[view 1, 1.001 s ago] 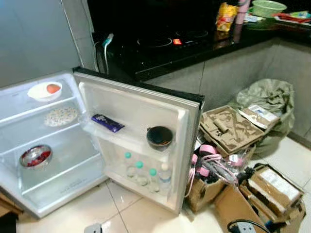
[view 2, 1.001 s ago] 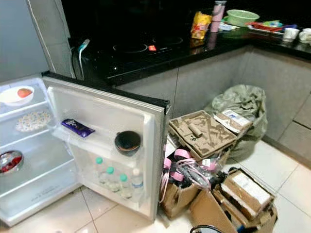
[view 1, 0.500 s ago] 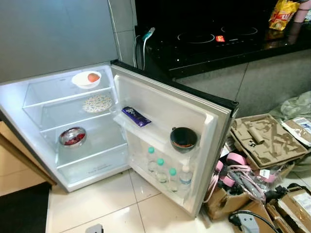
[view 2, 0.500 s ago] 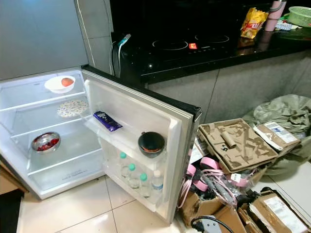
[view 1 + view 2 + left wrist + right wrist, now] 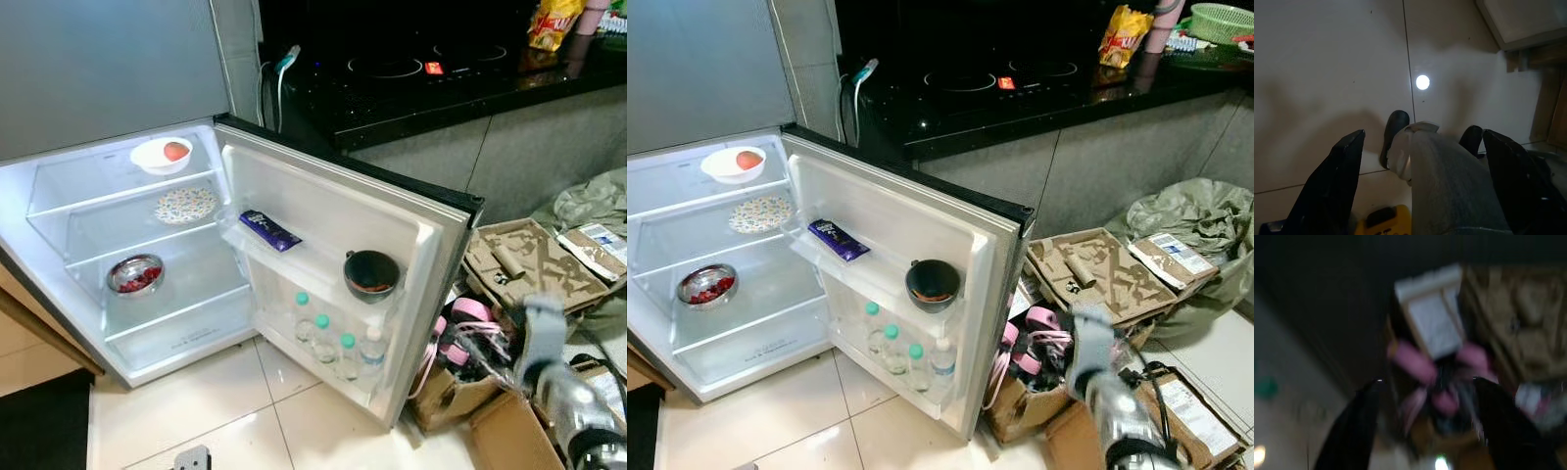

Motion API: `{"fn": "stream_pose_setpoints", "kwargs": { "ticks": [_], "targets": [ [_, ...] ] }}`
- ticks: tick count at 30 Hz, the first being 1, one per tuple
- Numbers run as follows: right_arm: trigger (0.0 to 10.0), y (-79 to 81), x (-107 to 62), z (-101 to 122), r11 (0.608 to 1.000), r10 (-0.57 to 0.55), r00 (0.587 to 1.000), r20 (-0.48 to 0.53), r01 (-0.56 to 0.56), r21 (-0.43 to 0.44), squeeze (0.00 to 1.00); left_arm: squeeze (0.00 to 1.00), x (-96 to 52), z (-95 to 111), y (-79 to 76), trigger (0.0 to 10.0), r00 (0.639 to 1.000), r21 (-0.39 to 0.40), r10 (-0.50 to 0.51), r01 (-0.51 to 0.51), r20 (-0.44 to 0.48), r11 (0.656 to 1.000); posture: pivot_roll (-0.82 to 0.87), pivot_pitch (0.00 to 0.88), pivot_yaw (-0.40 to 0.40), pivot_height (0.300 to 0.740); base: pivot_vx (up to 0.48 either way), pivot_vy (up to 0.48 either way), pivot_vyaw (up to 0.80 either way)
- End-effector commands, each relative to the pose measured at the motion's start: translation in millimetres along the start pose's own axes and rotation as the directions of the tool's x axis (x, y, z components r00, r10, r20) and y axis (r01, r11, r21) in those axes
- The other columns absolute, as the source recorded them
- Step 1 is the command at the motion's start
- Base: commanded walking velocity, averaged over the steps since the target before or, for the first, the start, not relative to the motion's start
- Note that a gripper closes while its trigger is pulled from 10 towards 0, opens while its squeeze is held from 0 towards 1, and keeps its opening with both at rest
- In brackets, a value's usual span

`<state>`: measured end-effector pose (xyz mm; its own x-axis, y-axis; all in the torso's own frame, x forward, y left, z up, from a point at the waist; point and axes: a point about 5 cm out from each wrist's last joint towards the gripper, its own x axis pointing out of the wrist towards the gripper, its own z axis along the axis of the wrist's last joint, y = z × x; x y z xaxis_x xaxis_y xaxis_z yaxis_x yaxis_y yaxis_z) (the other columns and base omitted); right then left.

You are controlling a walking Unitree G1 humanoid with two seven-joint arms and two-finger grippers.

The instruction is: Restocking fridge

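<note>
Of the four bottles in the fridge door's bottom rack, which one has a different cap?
The bottle nearest the door's outer edge: its cap looks clear or white, while the other three bottles have green caps.

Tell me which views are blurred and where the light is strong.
Right wrist view: dark, heavily blurred, pink cables smeared. Eye views: right arm blurred, fridge interior brightly lit. Left wrist view: sharp, with a round glare spot on the floor tiles.

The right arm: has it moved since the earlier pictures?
Yes. The right arm has risen into the head views, blurred, in front of the cardboard boxes right of the open fridge door; earlier only its bracket and cable showed at the bottom edge.
</note>
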<state>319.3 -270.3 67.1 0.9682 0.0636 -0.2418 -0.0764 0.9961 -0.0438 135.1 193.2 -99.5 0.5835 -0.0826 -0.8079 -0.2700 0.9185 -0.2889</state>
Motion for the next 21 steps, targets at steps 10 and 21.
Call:
{"fn": "stream_pose_setpoints", "kwargs": {
  "ticks": [10, 21],
  "targets": [
    [0.0, 2.2, 25.3, 83, 0.999, -0.019, 0.965, 0.263, 0.025, -0.021, 0.0, 0.0, -1.9, -1, 5.9, 10.0, 1.0, -0.014, 0.016, -0.016, -0.004, 1.0, -0.1, 0.0, 0.013, 0.74, 0.0, 0.0, 0.0],
    [10.0, 75.0, 37.3, 91, 0.88, 0.475, 0.842, 0.257, -0.461, -0.117, 0.0, 0.0, -4.2, -6, 9.3, 10.0, 0.999, -0.023, 0.027, -0.028, -0.018, 0.999, -0.1, 0.0, 0.018, 0.74, 0.0, 0.0, 0.0]
  ]
}}
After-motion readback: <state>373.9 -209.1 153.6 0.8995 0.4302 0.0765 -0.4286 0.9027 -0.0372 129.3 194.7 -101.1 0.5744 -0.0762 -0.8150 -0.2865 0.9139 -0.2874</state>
